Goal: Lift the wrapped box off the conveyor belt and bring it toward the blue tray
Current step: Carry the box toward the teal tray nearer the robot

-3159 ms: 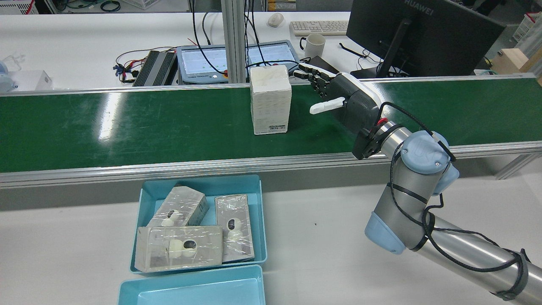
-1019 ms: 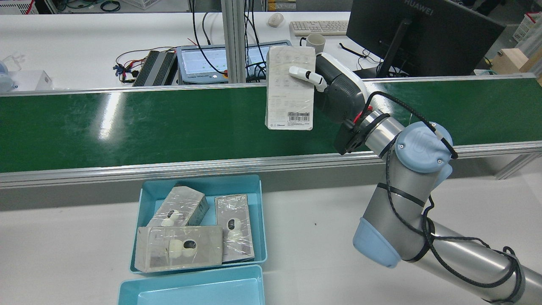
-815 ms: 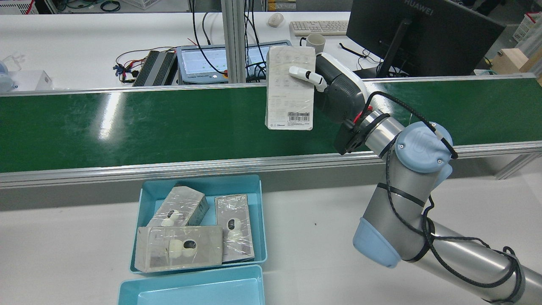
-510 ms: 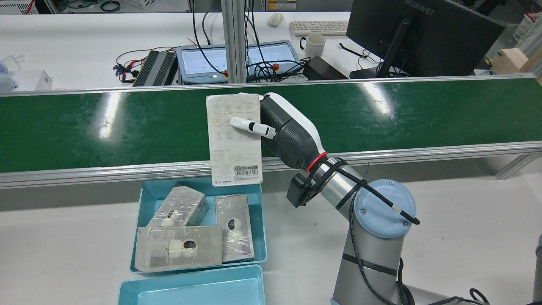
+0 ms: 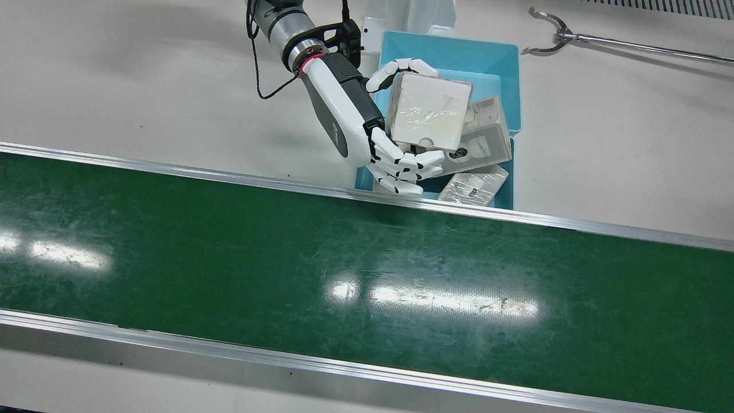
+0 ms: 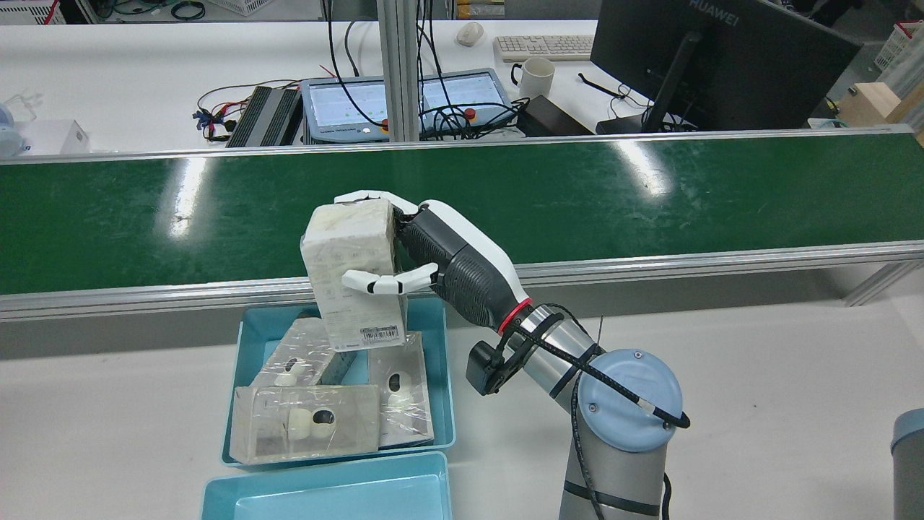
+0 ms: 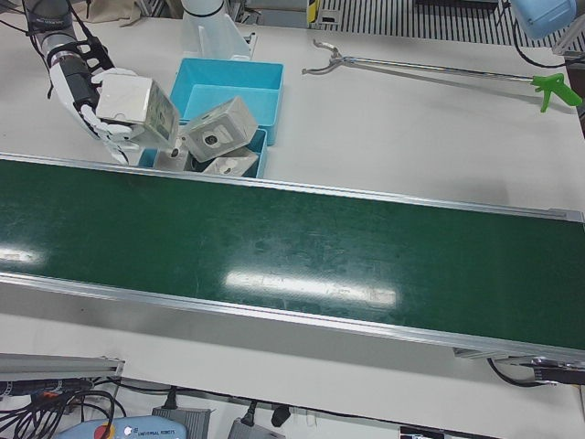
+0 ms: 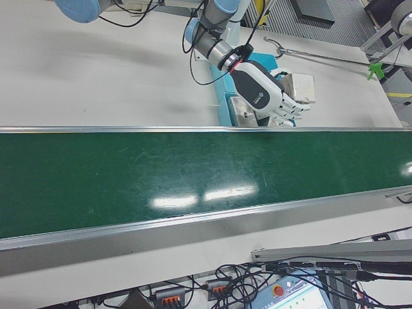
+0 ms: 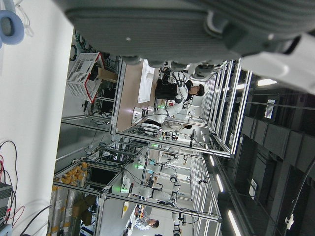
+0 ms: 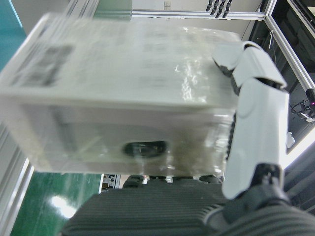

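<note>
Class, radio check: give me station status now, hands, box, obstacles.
Right hand shut on box, clear of belt, above tray. Left hand: open, empty. Three boxes already fill tray.

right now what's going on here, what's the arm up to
The right hand is holding a wrapped box in the air, clear of the green conveyor belt and over the belt-side end of the blue tray. Its fingers are closed around the box from both sides. Three other wrapped boxes already lie in that tray, and a second blue tray sits right beside it. The belt itself carries nothing. The left hand only shows through the hand cameras, away from this work.
</note>
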Tool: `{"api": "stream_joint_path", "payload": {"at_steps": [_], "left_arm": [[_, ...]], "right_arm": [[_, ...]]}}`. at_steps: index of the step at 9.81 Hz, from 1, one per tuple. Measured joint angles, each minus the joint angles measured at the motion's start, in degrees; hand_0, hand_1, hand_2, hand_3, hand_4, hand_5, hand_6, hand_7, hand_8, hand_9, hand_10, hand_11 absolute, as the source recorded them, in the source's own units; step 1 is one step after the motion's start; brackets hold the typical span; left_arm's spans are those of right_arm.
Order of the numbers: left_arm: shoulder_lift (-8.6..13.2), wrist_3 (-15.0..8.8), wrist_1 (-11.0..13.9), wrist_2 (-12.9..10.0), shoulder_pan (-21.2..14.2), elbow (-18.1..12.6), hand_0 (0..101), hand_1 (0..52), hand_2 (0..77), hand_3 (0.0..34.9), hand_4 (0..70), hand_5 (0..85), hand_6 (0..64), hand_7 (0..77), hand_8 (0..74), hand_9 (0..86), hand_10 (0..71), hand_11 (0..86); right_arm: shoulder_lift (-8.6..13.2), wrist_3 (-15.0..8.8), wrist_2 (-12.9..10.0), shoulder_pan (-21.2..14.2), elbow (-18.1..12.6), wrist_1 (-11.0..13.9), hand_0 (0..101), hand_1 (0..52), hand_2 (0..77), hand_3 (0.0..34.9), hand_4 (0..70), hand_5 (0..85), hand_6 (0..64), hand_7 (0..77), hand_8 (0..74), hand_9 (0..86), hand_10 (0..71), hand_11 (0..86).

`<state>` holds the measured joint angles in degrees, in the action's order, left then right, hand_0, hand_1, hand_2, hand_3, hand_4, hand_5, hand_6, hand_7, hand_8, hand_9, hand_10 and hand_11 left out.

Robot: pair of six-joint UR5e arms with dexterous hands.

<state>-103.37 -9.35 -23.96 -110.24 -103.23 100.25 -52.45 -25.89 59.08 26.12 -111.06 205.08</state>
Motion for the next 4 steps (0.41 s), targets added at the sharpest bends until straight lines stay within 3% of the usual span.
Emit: {"api": "stream_joint_path", "payload": {"at_steps": [1,2,3,4], "left_arm": [[0.0,0.0,0.0,0.0,0.0,0.0,0,0.0,1.1,0.0,0.0,1.1,0.5,0.5,0.5,0.5,0.5,0.5],[0.0,0.0,0.0,0.0,0.0,0.0,0,0.0,1.1,0.0,0.0,1.1,0.5,0.5,0.5,0.5,0.5,0.5],[0.0,0.0,0.0,0.0,0.0,0.0,0,0.0,1.1,0.0,0.0,1.1,0.5,0.5,0.5,0.5,0.5,0.5],[0.0,0.0,0.0,0.0,0.0,0.0,0,0.0,0.5,0.0,0.0,1.1,0.5,0.5,0.5,0.5,0.5,0.5]], "right_arm": [[-0.08,-0.02,0.13,-0.2,-0.1,0.03,43,24.5,32.2,0.0,6.5,20.7,7.6,36.5,8.7,18.5,0.0,8.2],[-0.16,-0.04,0.19,-0.28,-0.23,0.04,44,10.9,27.3,0.0,6.0,4.9,0.0,25.1,0.0,4.9,0.0,1.6],[-0.22,-0.04,0.22,-0.32,-0.39,0.05,44,8.2,7.6,0.0,8.2,1.6,0.0,3.8,0.0,1.6,0.0,1.6],[-0.31,0.01,0.23,-0.31,-0.63,0.08,45,7.1,1.6,0.0,9.3,2.2,0.0,3.8,0.0,1.6,0.0,1.6]]}}
